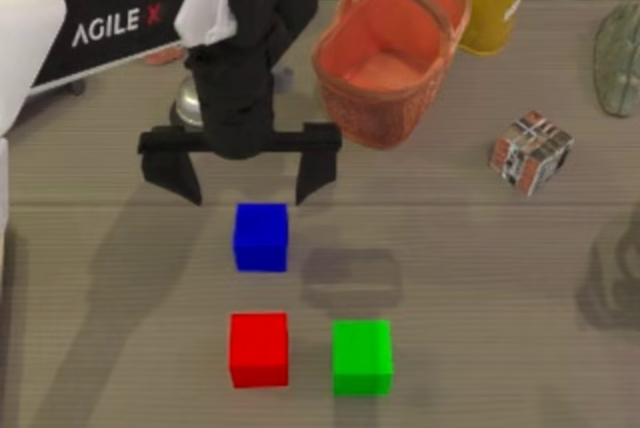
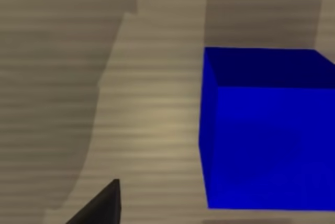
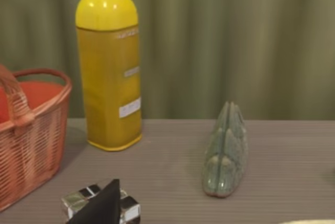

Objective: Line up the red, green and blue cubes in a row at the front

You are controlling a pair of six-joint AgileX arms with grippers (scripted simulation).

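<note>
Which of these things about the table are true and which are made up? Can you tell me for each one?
1. The left end effector is open above the table, just behind the blue cube. True.
2. The blue cube sits inside the orange basket. False: it lies on the table in front of the basket, which holds no cube.
3. The red cube and the green cube lie side by side at the front. True.
4. The left end effector is gripping the red cube. False: it holds nothing.
5. The patterned puzzle cube lies on the table's right side, apart from the three plain cubes. True.
</note>
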